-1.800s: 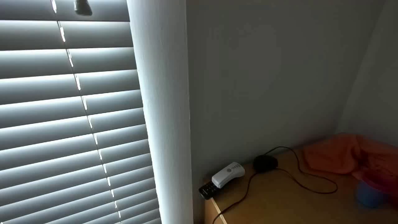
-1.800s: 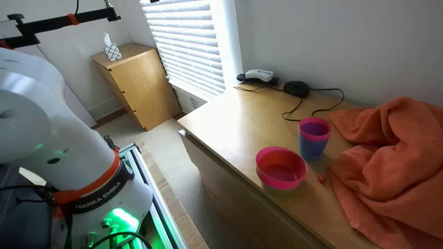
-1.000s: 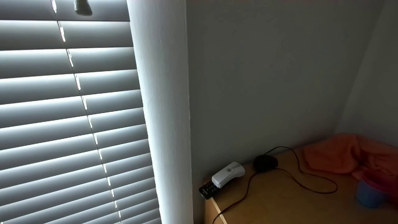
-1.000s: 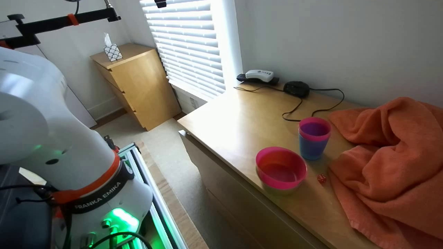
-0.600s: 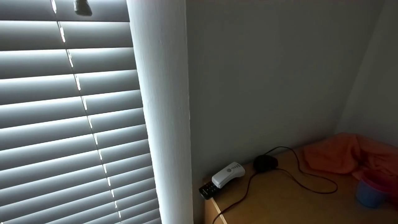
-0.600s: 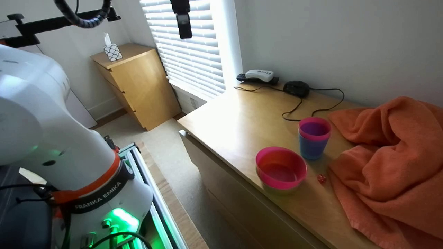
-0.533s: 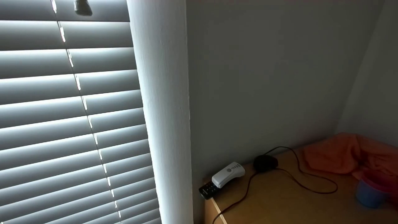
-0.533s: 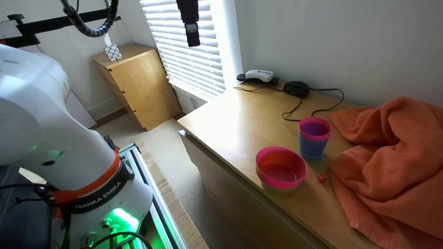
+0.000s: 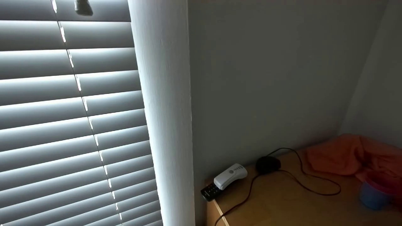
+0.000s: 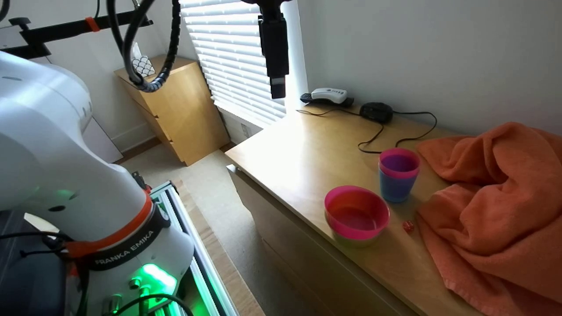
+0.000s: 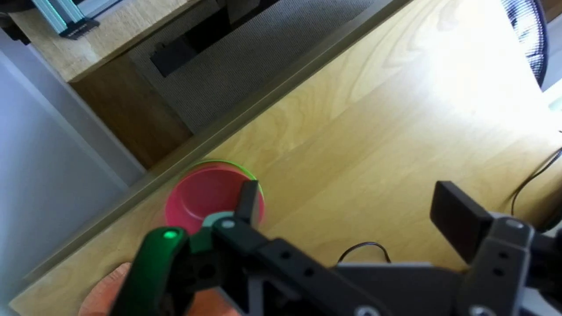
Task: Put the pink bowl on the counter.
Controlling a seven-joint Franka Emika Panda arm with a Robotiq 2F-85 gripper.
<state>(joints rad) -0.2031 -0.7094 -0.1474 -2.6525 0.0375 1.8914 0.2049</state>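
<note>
Blk two-finger gripper above light-wood worktop, jaws wide apart. Pink round plastic bowl on worktop nr robot-side long edge, green rim showing past it in wrist view. Stacked blue-and-pink plastic cups nr it, twd wall edge; white plastic remote at window/wall corner.

This looks like a room in a home; which is unclear. White slatted window blinds hang beside a plain pale wall. A light-wood chest of drawers stands on beige carpet, a black-and-white scallop-patterned tissue box near one corner of its top. On the pale-brown wooden counter, a white plastic remote control lies near the back corner nearest the blinds; a crumpled orange cloth towel lies farther along the back edge.
</note>
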